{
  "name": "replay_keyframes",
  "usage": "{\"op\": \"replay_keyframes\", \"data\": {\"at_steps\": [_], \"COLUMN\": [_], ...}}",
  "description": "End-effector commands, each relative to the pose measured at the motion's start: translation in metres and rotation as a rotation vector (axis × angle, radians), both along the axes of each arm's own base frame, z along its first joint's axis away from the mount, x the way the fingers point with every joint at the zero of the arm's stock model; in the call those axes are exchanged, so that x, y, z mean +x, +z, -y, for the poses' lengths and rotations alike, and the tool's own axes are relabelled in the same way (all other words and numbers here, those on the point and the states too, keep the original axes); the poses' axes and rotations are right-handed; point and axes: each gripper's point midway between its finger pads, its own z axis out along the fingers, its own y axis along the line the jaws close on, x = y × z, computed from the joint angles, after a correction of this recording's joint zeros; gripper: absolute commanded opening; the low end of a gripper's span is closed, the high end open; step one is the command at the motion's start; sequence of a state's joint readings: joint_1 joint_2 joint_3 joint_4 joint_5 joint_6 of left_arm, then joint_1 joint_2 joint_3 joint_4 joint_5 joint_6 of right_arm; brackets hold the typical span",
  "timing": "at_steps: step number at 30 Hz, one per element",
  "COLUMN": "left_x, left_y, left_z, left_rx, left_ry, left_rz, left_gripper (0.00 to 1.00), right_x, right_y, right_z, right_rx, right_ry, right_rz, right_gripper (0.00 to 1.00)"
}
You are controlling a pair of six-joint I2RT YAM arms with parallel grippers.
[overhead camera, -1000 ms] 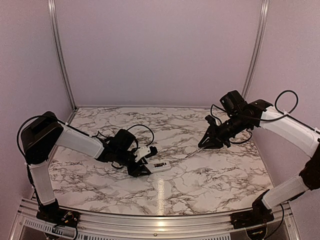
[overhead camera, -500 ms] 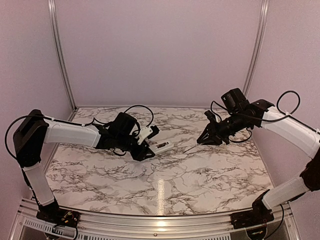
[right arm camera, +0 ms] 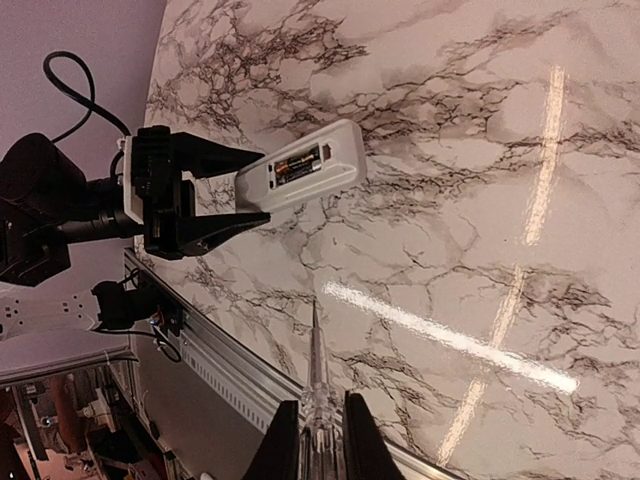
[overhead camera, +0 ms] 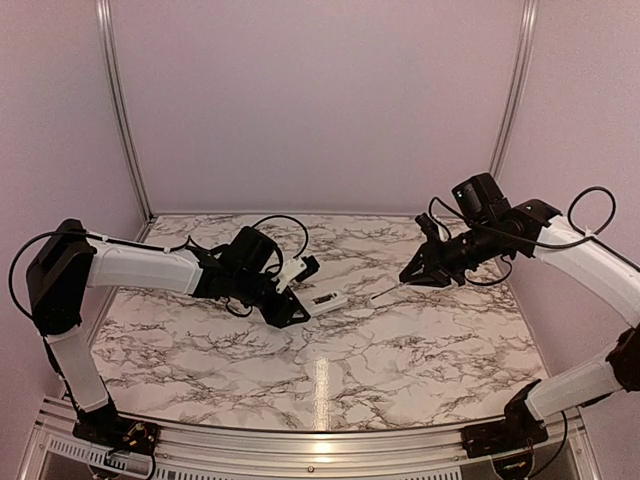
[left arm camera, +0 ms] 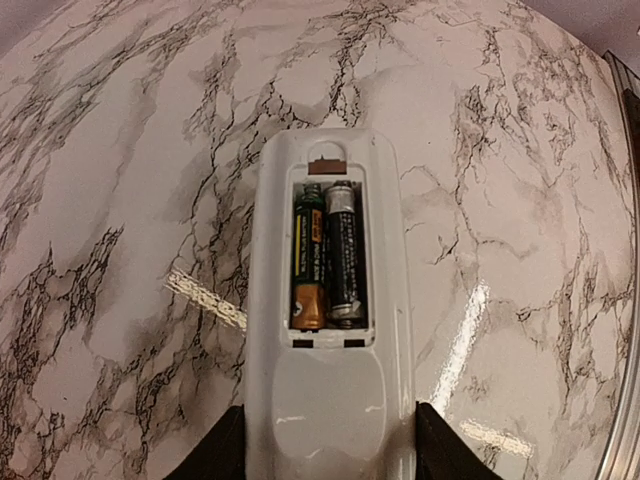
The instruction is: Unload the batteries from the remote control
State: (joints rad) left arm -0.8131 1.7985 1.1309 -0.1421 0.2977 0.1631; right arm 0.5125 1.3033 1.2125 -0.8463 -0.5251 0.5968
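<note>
My left gripper (overhead camera: 293, 303) is shut on the white remote control (overhead camera: 322, 299) and holds it above the marble table. In the left wrist view the remote (left arm camera: 330, 330) lies between my fingers, compartment open and face up, with two batteries (left arm camera: 328, 255) side by side inside: a black-and-orange one on the left, a black one on the right. My right gripper (overhead camera: 412, 277) is shut on a thin grey pointed stick (overhead camera: 385, 292), its tip aimed at the remote and still apart from it. The right wrist view shows the stick (right arm camera: 317, 370) and the remote (right arm camera: 303, 167).
The marble table (overhead camera: 400, 350) spreads under both arms. Metal rails run along the front edge (overhead camera: 300, 445) and up the back corners. Pink walls close in the back and sides. Black cables loop off both wrists.
My left gripper lifted the remote off the table. My right gripper with the stick rose a little and shifted slightly right.
</note>
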Motion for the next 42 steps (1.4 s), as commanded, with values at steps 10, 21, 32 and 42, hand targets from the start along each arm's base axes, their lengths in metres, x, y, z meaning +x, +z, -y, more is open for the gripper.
{"op": "replay_keyframes", "data": {"at_steps": [10,21,32,42], "left_x": [-0.007,-0.042,-0.067,-0.065], "left_y": [0.023,0.028,0.039,0.046], "left_z": [0.007,0.024,0.043,0.049], "left_rx": [-0.101,-0.099,-0.115,-0.020], "left_ry": [0.077,-0.003,-0.092,-0.137], "left_rz": [-0.037,0.021,0.062,0.228], "left_gripper": [0.00,0.00,0.00,0.00], "right_x": [-0.008,-0.015,-0.021,-0.025], "right_y": [0.014,0.012,0.011,0.006], "right_z": [0.007,0.007,-0.007,-0.022], "right_rx": [0.012,0.027,0.034,-0.001], "right_ry": [-0.002,0.008,0.081,0.151], "right_rz": [0.077,0.071,0.080,0.075], "right_gripper": [0.00,0.00,0.00,0.00]}}
